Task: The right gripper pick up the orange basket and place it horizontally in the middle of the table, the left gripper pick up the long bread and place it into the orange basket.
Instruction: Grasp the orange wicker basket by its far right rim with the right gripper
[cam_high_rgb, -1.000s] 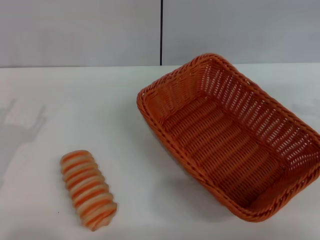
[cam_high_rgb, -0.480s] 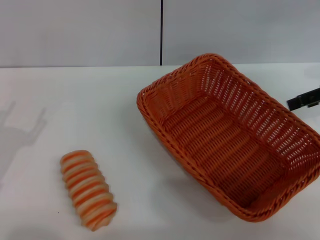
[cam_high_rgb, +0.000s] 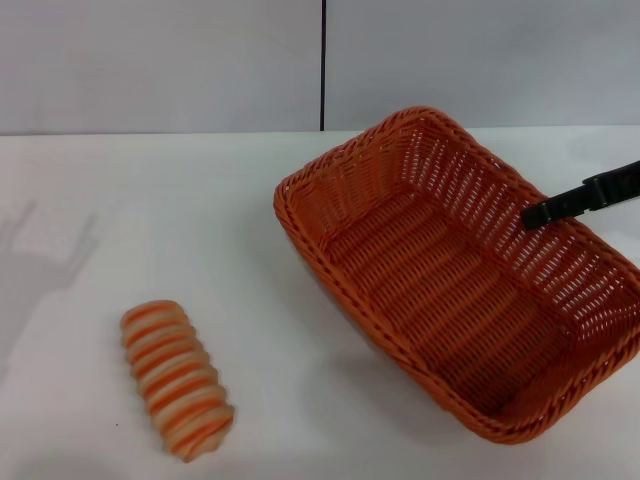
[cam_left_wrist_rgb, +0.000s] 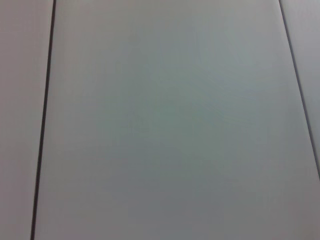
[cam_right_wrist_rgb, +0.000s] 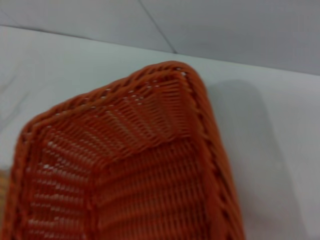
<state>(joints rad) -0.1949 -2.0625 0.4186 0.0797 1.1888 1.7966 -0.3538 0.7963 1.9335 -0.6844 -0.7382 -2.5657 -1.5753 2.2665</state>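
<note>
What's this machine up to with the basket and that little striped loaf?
The right gripper reaches in from the right, over the far right rim of the orange basket, not holding it yet. The basket sits at an angle on the table, empty. The long bread lies untouched near the front left. The left gripper isn't in view.

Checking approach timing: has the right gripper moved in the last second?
Yes. The right gripper came in from the right, now over the unmoved orange basket's far right rim.
</note>
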